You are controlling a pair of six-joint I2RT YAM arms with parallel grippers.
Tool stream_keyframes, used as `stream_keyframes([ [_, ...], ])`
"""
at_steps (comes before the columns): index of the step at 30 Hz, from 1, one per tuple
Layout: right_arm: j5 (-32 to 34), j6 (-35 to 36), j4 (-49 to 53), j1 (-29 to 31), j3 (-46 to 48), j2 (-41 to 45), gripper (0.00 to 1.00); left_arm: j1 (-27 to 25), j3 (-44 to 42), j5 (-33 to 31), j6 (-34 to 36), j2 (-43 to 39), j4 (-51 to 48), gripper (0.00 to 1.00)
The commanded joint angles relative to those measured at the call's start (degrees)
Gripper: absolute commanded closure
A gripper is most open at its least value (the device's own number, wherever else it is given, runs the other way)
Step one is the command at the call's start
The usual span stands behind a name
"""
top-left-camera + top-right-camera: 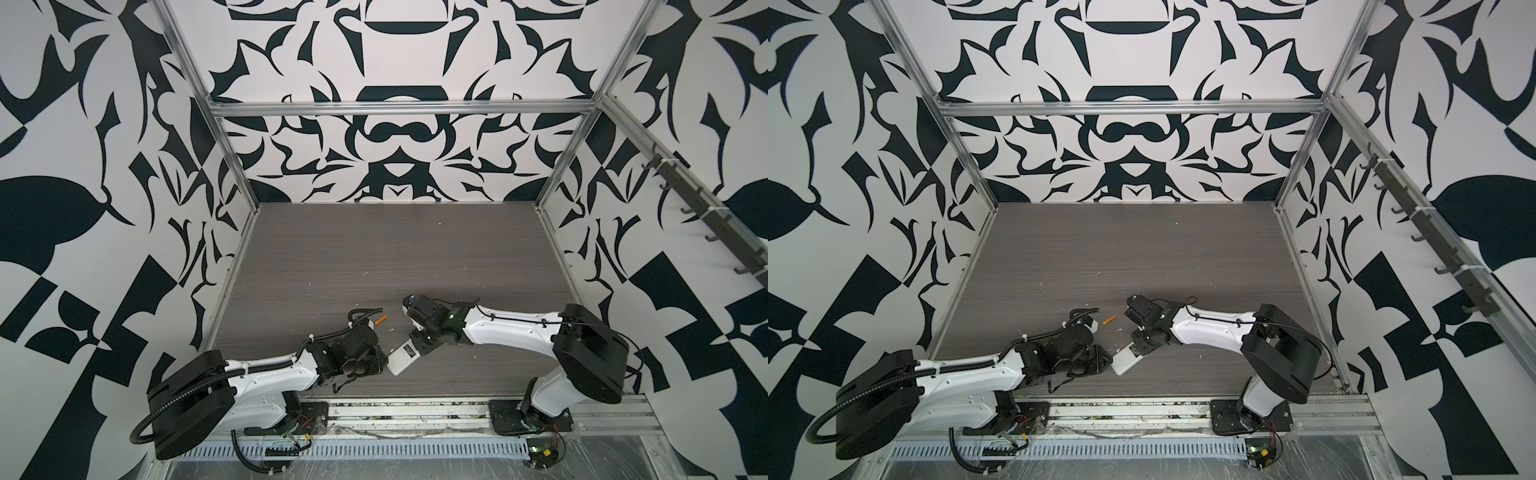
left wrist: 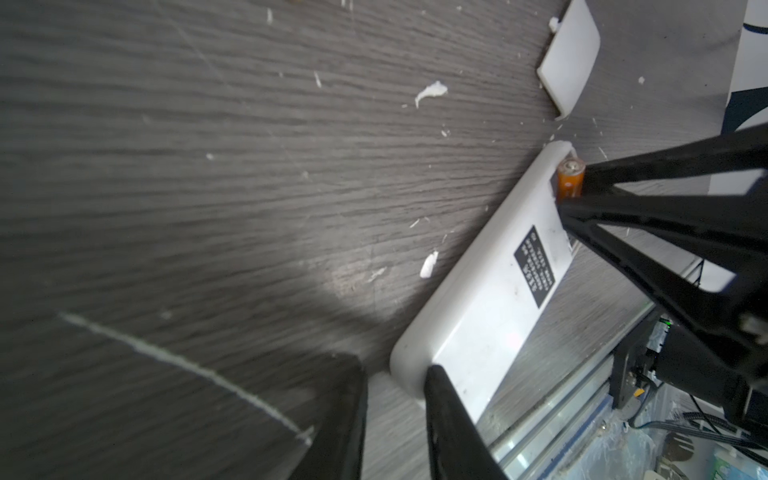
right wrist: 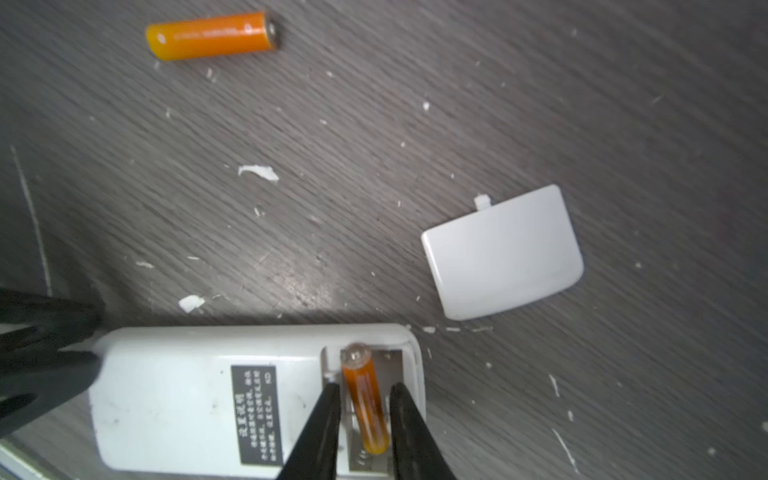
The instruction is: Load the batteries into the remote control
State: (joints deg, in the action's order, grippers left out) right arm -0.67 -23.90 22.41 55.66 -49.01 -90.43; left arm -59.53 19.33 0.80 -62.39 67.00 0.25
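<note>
With one battery point(image 3: 365, 399) lying in the open bay of the remote point(image 3: 174, 399) between the right gripper point(image 3: 365, 409)'s slightly parted fingers, the left gripper point(image 2: 395, 415) narrowly pinches the remote's near end; the second battery point(image 3: 212, 35) and cover point(image 3: 503, 253) remain on the table point(image 1: 374, 257) farther off.

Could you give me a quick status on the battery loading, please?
Right gripper straddles one battery tilted in the remote control bay, grip unclear. Left gripper braces remote's near end. Second battery loose on table. Nothing blocking.
</note>
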Motion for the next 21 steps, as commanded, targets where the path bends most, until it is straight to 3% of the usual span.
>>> stream_keyframes([
  [1,-10.1,-1.3,-3.2,1.6,1.1,-1.7,0.71,0.2,-1.6,-1.8,-0.4,1.4,-2.1,0.72],
  [6,-9.0,-1.1,-2.3,1.6,0.9,-1.6,0.70,0.3,-1.7,-2.0,-0.5,1.0,-2.3,0.72],
  [12,-8.2,-1.1,-1.5,1.6,0.6,-0.9,0.59,0.2,-2.0,-2.2,-0.6,0.9,-1.9,0.72],
  [18,-5.3,-1.0,0.5,1.6,0.1,1.4,0.60,0.3,-2.0,-2.3,-0.6,0.8,-2.2,0.72],
  [21,-4.4,-1.2,1.0,1.6,0.0,3.0,0.66,0.3,-2.1,-2.4,-0.8,0.8,-2.2,0.72],
])
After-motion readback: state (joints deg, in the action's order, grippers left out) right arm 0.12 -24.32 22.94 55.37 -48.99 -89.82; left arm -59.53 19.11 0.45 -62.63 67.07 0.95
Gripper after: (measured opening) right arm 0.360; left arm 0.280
